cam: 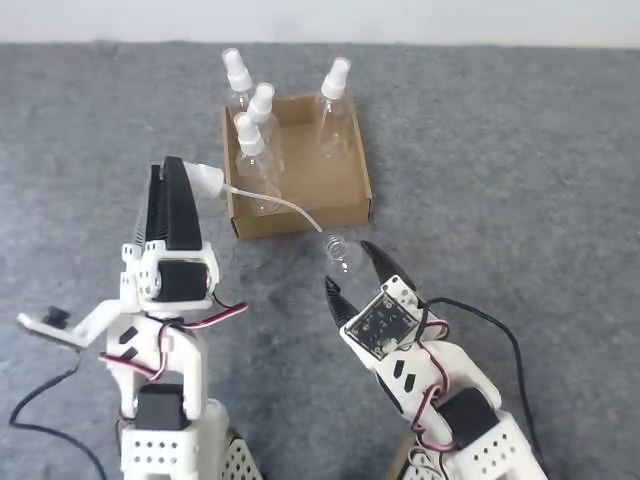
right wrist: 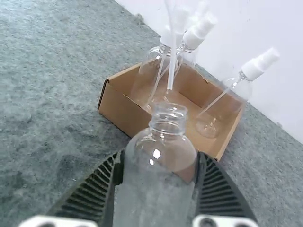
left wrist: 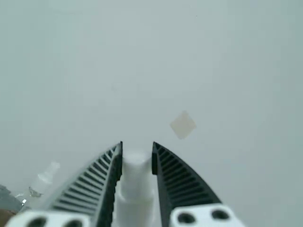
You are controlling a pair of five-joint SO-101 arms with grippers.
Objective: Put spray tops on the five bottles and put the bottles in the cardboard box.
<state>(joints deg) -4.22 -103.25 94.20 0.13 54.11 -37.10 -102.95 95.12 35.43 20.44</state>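
Fifth bottle (right wrist: pixel 163 156), uncapped, clamped in right gripper (cam: pixel 347 265) just outside cardboard box (cam: pixel 300 217), open neck presented to spray top (left wrist: pixel 136 175) pinched in left gripper (left wrist: pixel 137 149), dip tube (cam: pixel 275 200) tip near the mouth, apparently for threading in; four capped bottles (cam: pixel 258 150) already standing in box.

We could read no words, numbers or signs; the bottles (cam: pixel 335 125) and the cardboard box (cam: pixel 355 212) bore no legible print.

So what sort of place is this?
Probably a bench-top robot test setup: a grey carpet-like mat over the table, a plain white wall behind, loose cabling off the arms.
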